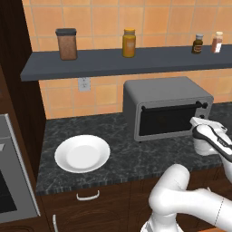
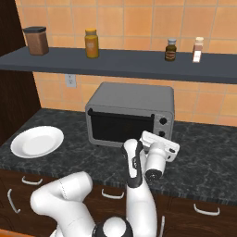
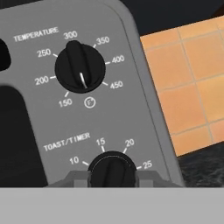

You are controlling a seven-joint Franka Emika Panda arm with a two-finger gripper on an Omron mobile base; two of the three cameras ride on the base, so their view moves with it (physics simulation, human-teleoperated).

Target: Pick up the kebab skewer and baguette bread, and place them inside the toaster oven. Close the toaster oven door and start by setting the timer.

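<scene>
The grey toaster oven (image 1: 167,106) (image 2: 129,111) stands on the dark counter, and the toaster oven door (image 1: 168,120) (image 2: 119,127) is closed. My gripper (image 3: 113,178) is at the oven's right-hand control panel, shut on the toast/timer knob (image 3: 112,167), with one fingertip on each side of it. The temperature knob (image 3: 79,66) sits above it. From the base views, my hand (image 1: 205,132) (image 2: 157,147) presses against the oven's right front. The kebab skewer and the baguette bread are out of view behind the dark glass or elsewhere; I cannot tell which.
A bare white plate (image 1: 82,153) (image 2: 37,141) lies on the counter left of the oven. The shelf (image 1: 113,63) above holds several jars and bottles. A built-in steel oven (image 1: 9,181) is at the far left. An orange tiled wall backs the counter.
</scene>
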